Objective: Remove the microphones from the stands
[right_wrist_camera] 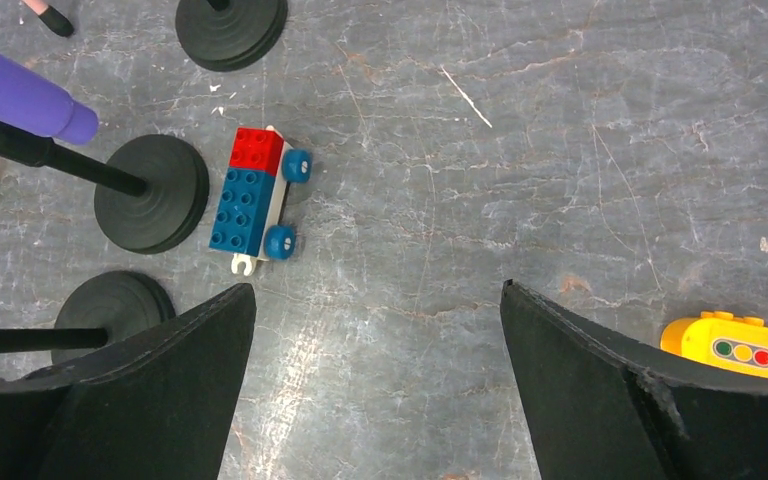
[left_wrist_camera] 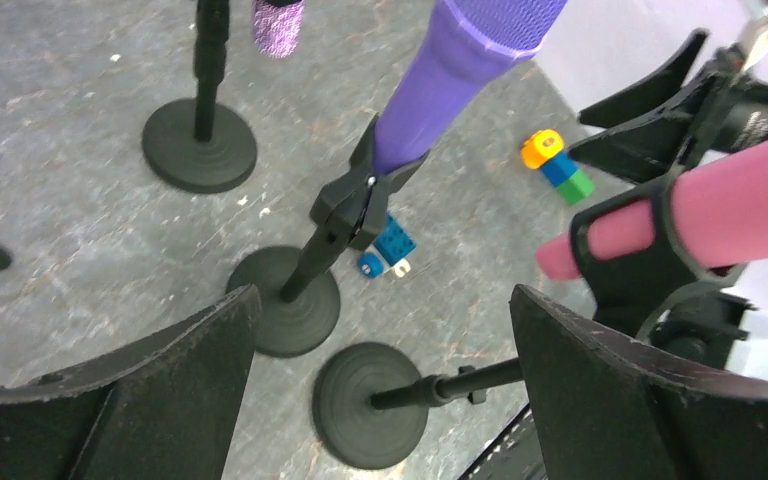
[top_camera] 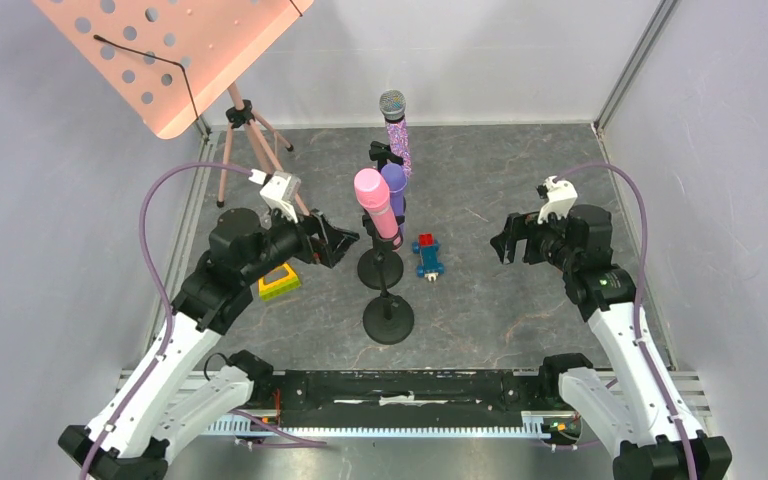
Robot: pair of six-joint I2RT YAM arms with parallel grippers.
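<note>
Left arm raised, elbow bent, left gripper point(top_camera: 332, 240) levelled just beside the pink microphone point(top_camera: 374, 202), fingers spread, holding nothing. Microphone sits clipped in its stand point(top_camera: 388, 318), tilted. Right gripper point(top_camera: 512, 240) likewise released, pointing inward, well apart

Three microphones point(top_camera: 376, 203) in three stands point(top_camera: 388, 318); one music stand point(top_camera: 170, 55) far left, one toy car point(top_camera: 427, 257), at least two toy bricks point(top_camera: 278, 283).

A dark grey, stone-patterned tabletop point(top_camera: 520, 290) lies between pale walls point(top_camera: 480, 50); a pink perforated music stand point(top_camera: 220, 40), perhaps metal, stands back left.
</note>
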